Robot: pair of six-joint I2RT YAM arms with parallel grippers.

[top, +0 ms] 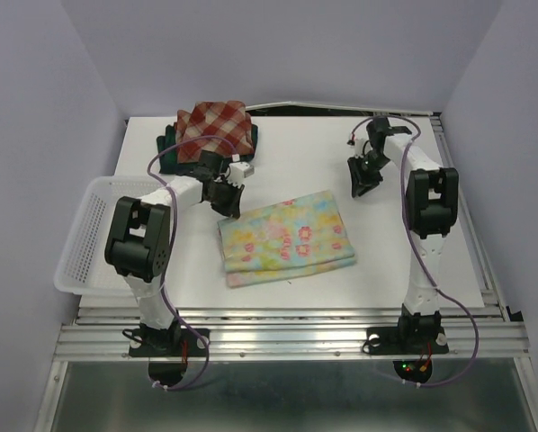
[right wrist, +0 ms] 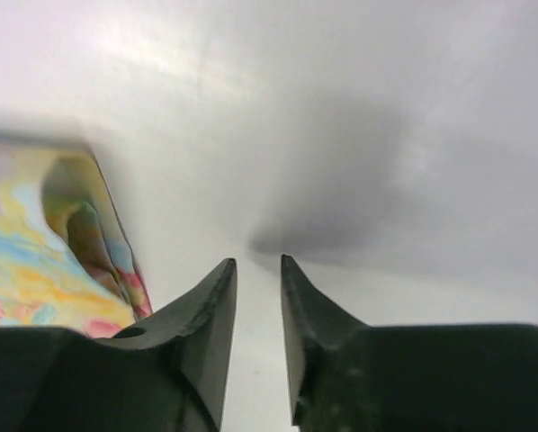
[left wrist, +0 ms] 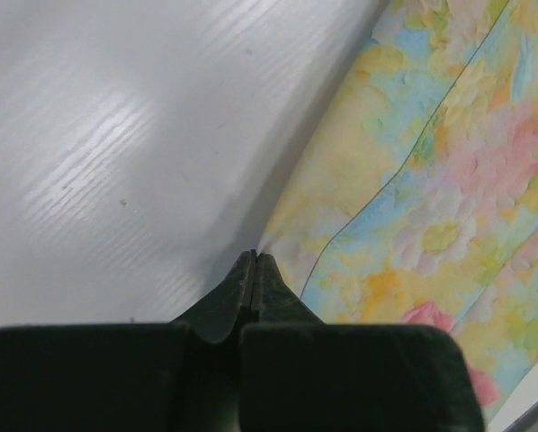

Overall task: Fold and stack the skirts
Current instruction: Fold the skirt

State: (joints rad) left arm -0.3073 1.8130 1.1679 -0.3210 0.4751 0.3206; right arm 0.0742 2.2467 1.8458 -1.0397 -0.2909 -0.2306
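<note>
The pastel yellow-blue flowered skirt [top: 287,238] lies folded in the middle of the table. My left gripper [top: 227,205] is at its far left corner, jaws pressed together; in the left wrist view the skirt [left wrist: 431,198] edge runs straight into the closed fingertips [left wrist: 255,256] and looks pinched there. The red-and-cream plaid skirt [top: 215,128] lies folded on top of the dark green-navy plaid skirt [top: 168,144] at the back left. My right gripper [top: 363,184] hovers over bare table to the right of the pastel skirt [right wrist: 35,261], jaws a little apart and empty [right wrist: 258,263].
A white mesh basket [top: 85,236] stands at the left edge, beside the left arm. The table's raised rails run along the right and near edges. Purple cables loop over both arms.
</note>
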